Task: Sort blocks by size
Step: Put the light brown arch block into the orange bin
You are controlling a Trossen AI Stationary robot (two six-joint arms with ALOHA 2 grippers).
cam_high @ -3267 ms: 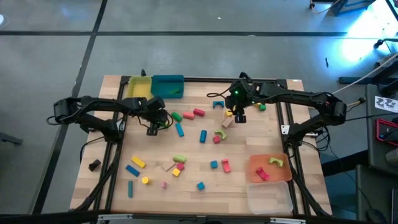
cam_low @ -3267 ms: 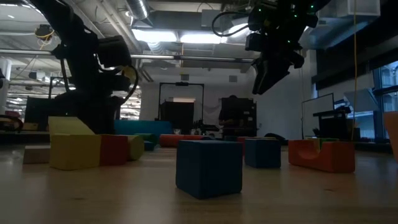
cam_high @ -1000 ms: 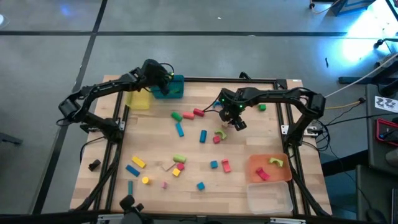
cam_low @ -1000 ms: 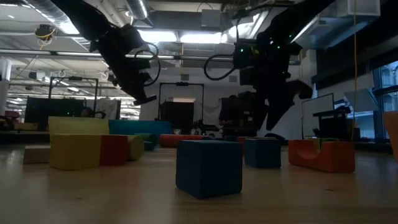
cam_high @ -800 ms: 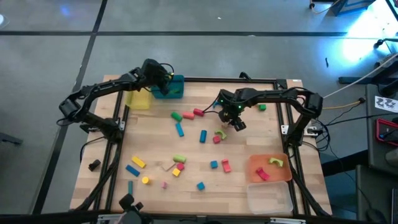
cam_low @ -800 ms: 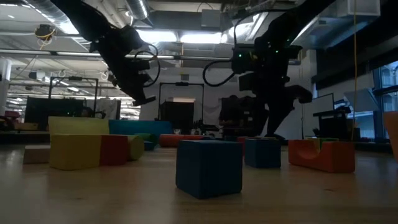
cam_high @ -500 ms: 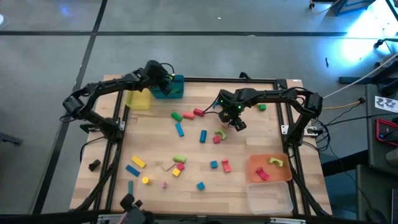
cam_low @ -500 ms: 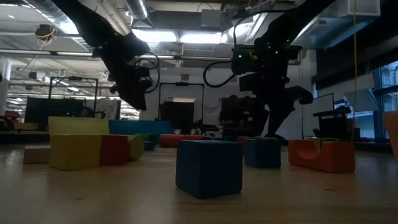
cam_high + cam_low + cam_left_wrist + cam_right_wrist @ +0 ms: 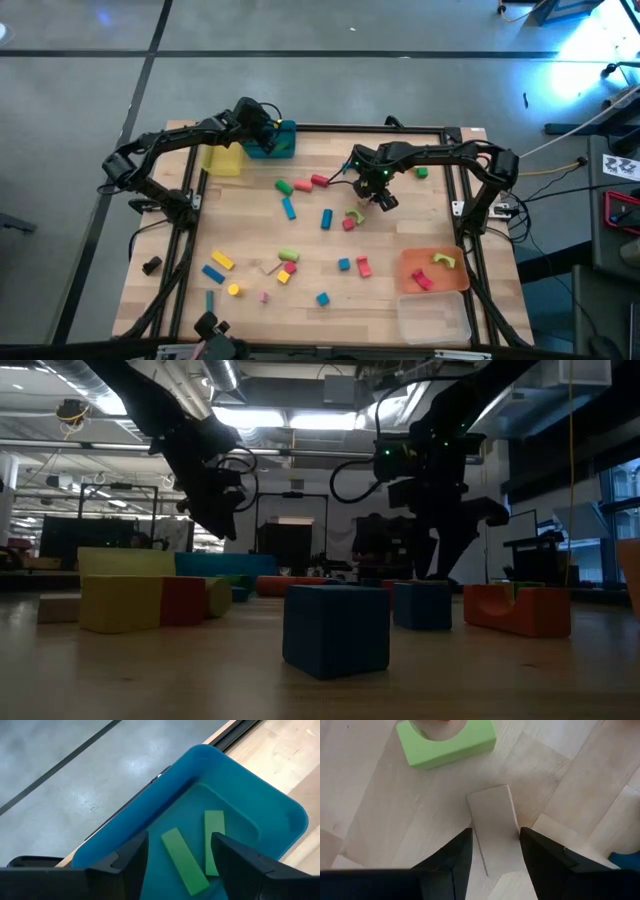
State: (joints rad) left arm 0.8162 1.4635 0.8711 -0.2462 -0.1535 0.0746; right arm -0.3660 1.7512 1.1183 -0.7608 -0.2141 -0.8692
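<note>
Seen from above: a wooden tabletop (image 9: 250,235) strewn with small coloured blocks, trays at its corners. Left gripper (image 9: 178,851) poised over the teal tray (image 9: 280,815) at the far left corner, fingers spread apart and empty; two flat green bars (image 9: 184,861) lying side by side on the tray floor directly beneath, one between the fingers, neither touched. Right gripper (image 9: 495,851) lowered to the tabletop near the far middle, fingers part-open and straddling a pale tan block (image 9: 492,832) that lies flat on the wood between them; contact with the block cannot be told. Just in front of the tan block, a green arch (image 9: 447,742). Elsewhere: loose blocks scattered mid-table, an orange tray (image 9: 433,270) near the right front holding a few pieces, a yellow tray (image 9: 222,158) beside the teal one.
</note>
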